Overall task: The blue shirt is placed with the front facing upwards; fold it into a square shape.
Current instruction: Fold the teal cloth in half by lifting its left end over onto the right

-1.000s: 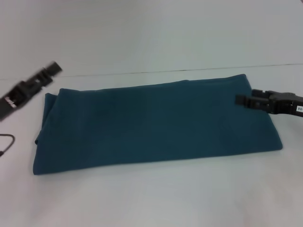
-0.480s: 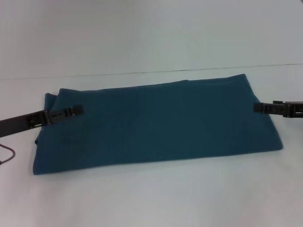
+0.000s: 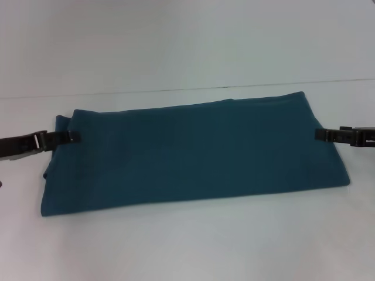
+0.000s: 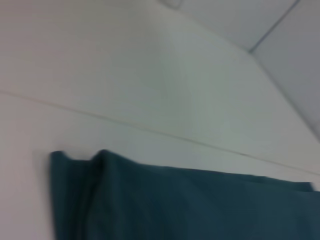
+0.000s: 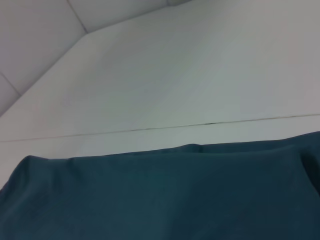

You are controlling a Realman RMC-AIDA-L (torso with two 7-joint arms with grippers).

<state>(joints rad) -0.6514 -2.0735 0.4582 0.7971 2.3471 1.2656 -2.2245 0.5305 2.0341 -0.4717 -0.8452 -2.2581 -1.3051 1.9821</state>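
You have the blue shirt point(image 3: 193, 152) lying flat on the white worktop point(image 3: 187, 246), already folded into a long band that runs across the head view from your left to your right, its plain teal surface up and no lettering showing. The far long edge sits just in front of a thin seam line in the worktop, and the near long edge lies straight. At the left short end the cloth is layered, with a small fold bunched at the far corner; the left wrist view shows that same corner point(image 4: 75, 165) as 2 soft ridges of fabric beside bare worktop. Your left hand point(image 3: 71, 137) comes in low from the left side, and its tip is at the shirt's left edge, near the far corner, over the cloth. Your right hand point(image 3: 319, 134) comes in low from the right side, with its tip at the shirt's right short edge, about midway along it. The left hand's fingers are not closed on the fabric, though you cannot tell from these views whether they are parted; for the right hand you cannot tell whether the fingers are parted or closed on the fabric. The right wrist view looks across the shirt's flat upper surface point(image 5: 160, 195) toward the far edge and the seam line beyond it.
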